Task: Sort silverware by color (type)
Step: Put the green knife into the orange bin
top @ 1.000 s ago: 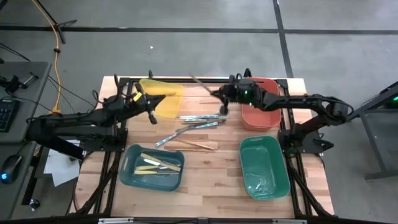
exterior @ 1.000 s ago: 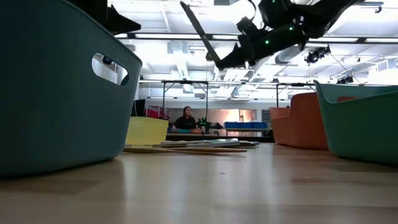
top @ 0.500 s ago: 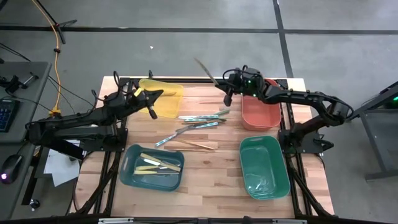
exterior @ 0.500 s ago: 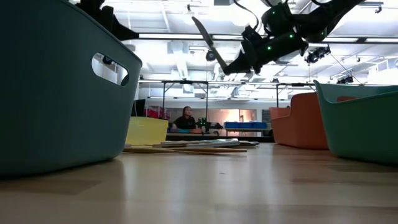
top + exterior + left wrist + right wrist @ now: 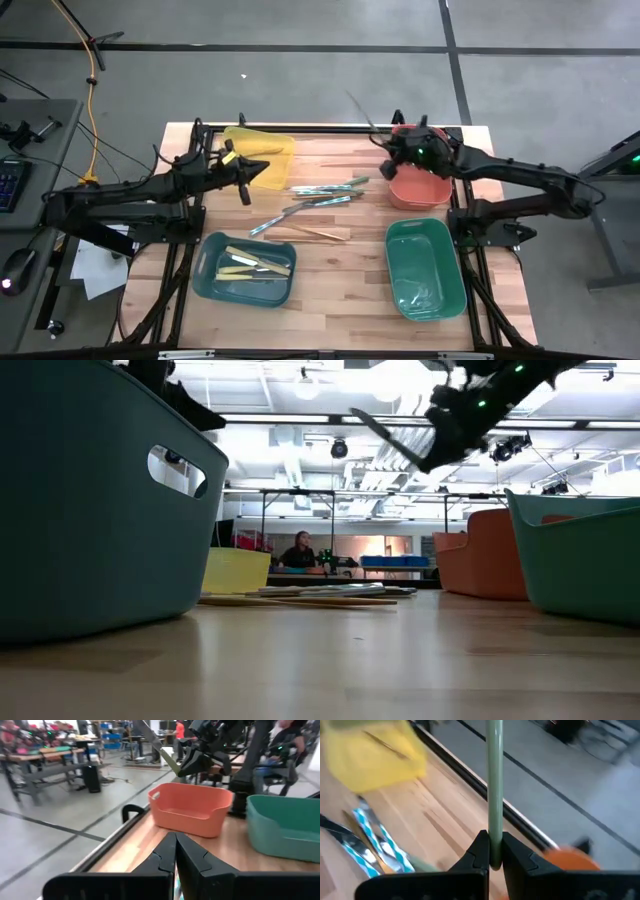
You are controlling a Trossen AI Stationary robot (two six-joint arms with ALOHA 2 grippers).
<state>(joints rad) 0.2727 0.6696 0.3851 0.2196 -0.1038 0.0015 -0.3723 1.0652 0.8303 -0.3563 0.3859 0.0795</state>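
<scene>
right hand [image 5: 392, 140] is up off the counter [image 5: 350, 290] over the far-left rim of the orange bin [image 5: 420, 185], fingers pinching one pale green utensil [image 5: 494, 780] near its end; the utensil sticks out toward 11 o'clock past the counter's far edge – its type cannot be made out, and in the high view it is only a thin line. in the low view it shows dark, raised well above the counter.

left hand [image 5: 175, 851] hovers off the counter at the near edge of the yellow bin [image 5: 262, 152], fingers pressed together, nothing between them.

loose silverware [image 5: 315, 195] lies mid-counter, a fan of silver and teal-tinted pieces plus a gold-tan one at about 6 o'clock of the fan; pieces overlap, so the count is unclear. cream-yellow pieces [image 5: 255, 263] lie in the dark teal bin [image 5: 205, 270] at 7 o'clock on the counter. the green bin [image 5: 425, 268] at 5 o'clock – contents hard to read. orange bin's interior partly covered by the right arm.

a person [image 5: 298, 552] sits far back in the room, small.
</scene>
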